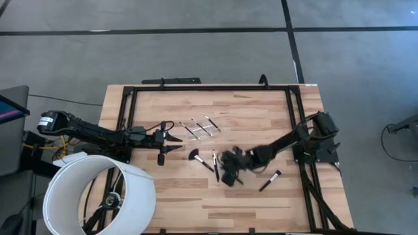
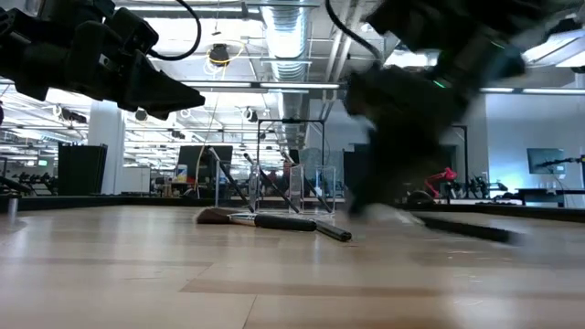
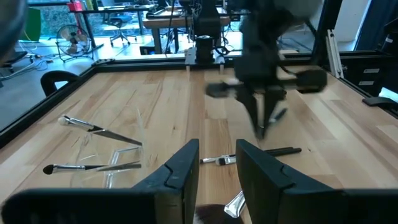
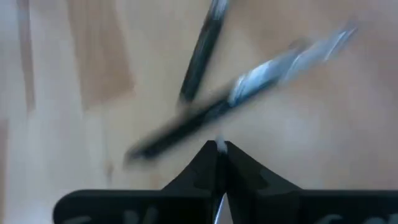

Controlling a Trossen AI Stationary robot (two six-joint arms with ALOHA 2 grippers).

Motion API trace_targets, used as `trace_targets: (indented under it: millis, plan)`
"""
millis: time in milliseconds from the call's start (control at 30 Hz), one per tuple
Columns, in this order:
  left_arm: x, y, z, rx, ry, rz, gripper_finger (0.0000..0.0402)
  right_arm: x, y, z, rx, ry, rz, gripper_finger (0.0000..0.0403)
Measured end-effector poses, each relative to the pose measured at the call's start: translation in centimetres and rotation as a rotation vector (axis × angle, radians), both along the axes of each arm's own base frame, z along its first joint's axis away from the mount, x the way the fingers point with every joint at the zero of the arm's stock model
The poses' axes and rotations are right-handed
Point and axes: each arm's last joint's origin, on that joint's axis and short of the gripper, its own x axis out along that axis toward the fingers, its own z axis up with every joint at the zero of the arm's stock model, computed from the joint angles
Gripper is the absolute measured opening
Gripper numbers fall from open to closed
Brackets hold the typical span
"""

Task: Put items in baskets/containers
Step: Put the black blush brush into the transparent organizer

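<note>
Thin black makeup brushes lie on the wooden table: a fluffy-headed one [image 1: 196, 157], a slim one [image 1: 215, 163] and one further right [image 1: 270, 181]. The clear holder [image 1: 199, 127] stands further back with about three brushes leaning in it [image 3: 99, 132]. My right gripper [image 1: 230, 175] points down beside the two middle brushes [image 4: 205, 106], shut. My left gripper [image 1: 175, 142] hovers open above the table, left of the holder, touching nothing. My right gripper is shut, coming from above and the right, pointing down at the table. A thin pale sliver shows between its fingertips [image 4: 219, 145]. Whether that is a brush, I cannot tell.
A big white cylinder [image 1: 98, 194] stands at the table's near left corner, by the left arm's base. A black frame [image 1: 209, 87] runs round the table's edges. Bare wood lies near and far of the brushes.
</note>
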Motion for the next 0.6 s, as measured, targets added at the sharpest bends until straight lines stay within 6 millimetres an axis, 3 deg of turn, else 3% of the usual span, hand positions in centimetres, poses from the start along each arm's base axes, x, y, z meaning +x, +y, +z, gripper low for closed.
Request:
trace_targets:
  millis: [200, 333, 467, 600]
  plan:
    - [0.0, 0.0, 0.0, 0.005, -0.002, 0.0, 0.0104, 1.0, -4.2, 8.0, -0.357, -0.238, -0.119, 0.001]
    - [0.0, 0.0, 0.0, 0.007, -0.003, -0.001, 0.0104, 1.3, -6.9, 13.1, -0.629, -0.494, -0.274, 0.0004]
    - [0.0, 0.0, 0.0, 0.006, -0.003, -0.001, 0.0104, 2.4, -8.5, 13.2, -0.767, -0.695, -0.226, 0.0003]
    - [0.0, 0.0, 0.0, 0.005, -0.002, -0.001, 0.0104, 4.4, -9.8, 10.5, -0.85, -0.804, -0.246, 0.0002]
